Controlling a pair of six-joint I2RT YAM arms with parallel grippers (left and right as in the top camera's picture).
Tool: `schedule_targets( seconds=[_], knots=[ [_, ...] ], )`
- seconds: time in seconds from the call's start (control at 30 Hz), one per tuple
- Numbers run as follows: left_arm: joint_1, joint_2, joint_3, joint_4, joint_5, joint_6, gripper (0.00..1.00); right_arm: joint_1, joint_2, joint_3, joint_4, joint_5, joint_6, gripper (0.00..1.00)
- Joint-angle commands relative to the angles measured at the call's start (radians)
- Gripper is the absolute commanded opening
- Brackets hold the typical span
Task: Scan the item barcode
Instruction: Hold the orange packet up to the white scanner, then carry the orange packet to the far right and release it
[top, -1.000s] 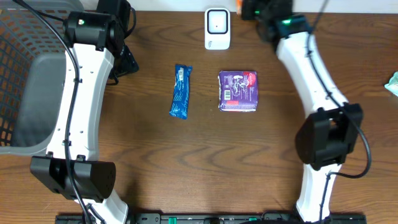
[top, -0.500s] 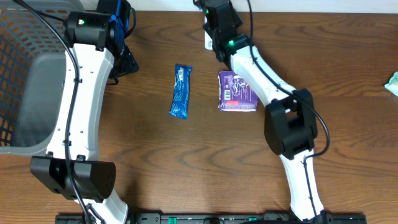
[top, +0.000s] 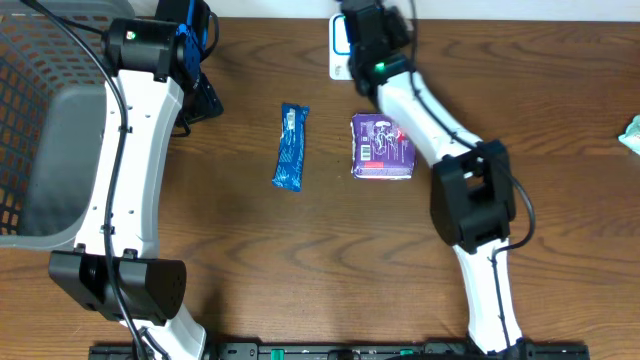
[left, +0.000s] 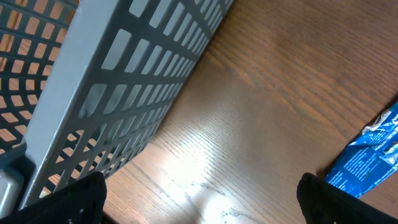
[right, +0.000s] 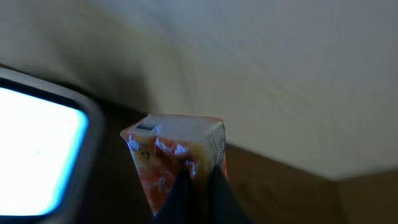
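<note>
Hanging wide open and empty by the basket (left: 124, 81), the left gripper (left: 202, 205) faces the desk (left: 261, 93). Only the right wrist view shows the orange packet (right: 177, 149), pinched in the closed right gripper (right: 199, 186) just right of the scanner (right: 37, 155).

The bar (top: 291, 147) lies left of the pack (top: 382, 147), the scanner (top: 338, 60) behind them, the basket (top: 40, 150) far left.
</note>
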Motion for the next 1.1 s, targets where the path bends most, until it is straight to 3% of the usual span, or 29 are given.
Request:
schedule_targets(
  seconds=[0.0,0.37,0.57,0.6,0.63,0.7,0.73,0.83,0.87,1.07],
  knots=[
    [0.003,0.002,-0.007,-0.003,-0.004,0.006,0.98,-0.092,-0.09,0.015,-0.071,0.099,0.162,0.01],
    [0.003,0.002,-0.008,-0.003,-0.004,0.006,0.98,-0.427,-0.124,0.014,-0.65,0.1,0.615,0.02],
    [0.003,0.002,-0.008,-0.003,-0.004,0.006,0.98,-0.623,-0.124,0.013,-0.789,0.083,0.737,0.01],
    [0.003,0.002,-0.008,-0.003,-0.004,0.006,0.98,-0.652,-0.124,0.014,-0.797,0.053,0.742,0.04],
    [0.003,0.002,-0.007,-0.003,-0.004,0.006,0.98,-0.677,-0.124,0.013,-0.802,0.019,0.739,0.16],
    [0.003,0.002,-0.008,-0.003,-0.004,0.006,0.98,-0.723,-0.124,0.013,-0.82,-0.023,0.739,0.29],
    [0.003,0.002,-0.008,-0.003,-0.004,0.006,0.98,-0.743,-0.124,0.013,-0.828,-0.036,0.739,0.42],
    [0.003,0.002,-0.008,-0.003,-0.004,0.006,0.98,-0.787,-0.122,0.013,-0.828,-0.116,0.74,0.95],
    [0.003,0.002,-0.007,-0.003,-0.004,0.006,0.98,-0.799,-0.122,0.013,-0.827,-0.165,0.739,0.99],
    [0.003,0.002,-0.008,-0.003,-0.004,0.006,0.98,-0.808,-0.122,0.013,-0.816,-0.528,0.673,0.99]
  ],
)
